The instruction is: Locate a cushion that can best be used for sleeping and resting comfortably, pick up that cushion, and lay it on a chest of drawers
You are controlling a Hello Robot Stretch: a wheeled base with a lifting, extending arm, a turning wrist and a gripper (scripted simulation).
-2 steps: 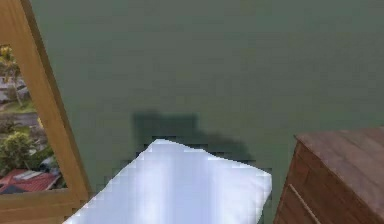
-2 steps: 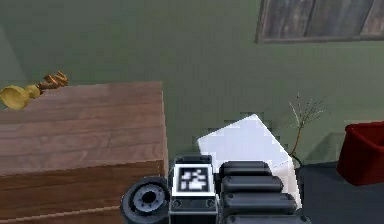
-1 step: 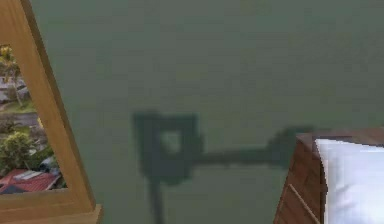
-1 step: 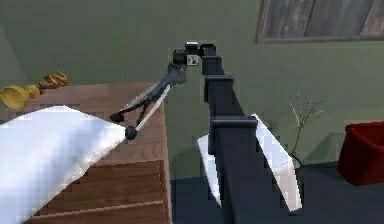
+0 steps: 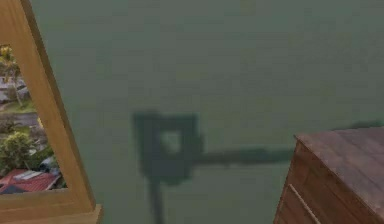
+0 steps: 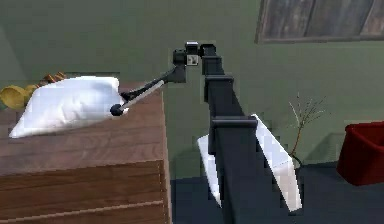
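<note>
Our dark two-finger gripper stands at one end of the plump white cushion at the top of the brown wooden chest of drawers; whether it holds the cushion, we cannot tell. We judge it best settled flat, well in from the edge, before letting go.

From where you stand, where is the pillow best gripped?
Probably the corner of the pillow nearest the arm, approached from the arm side view's right, where the pincer is: that end tapers thin, while the middle bulges thick.
</note>
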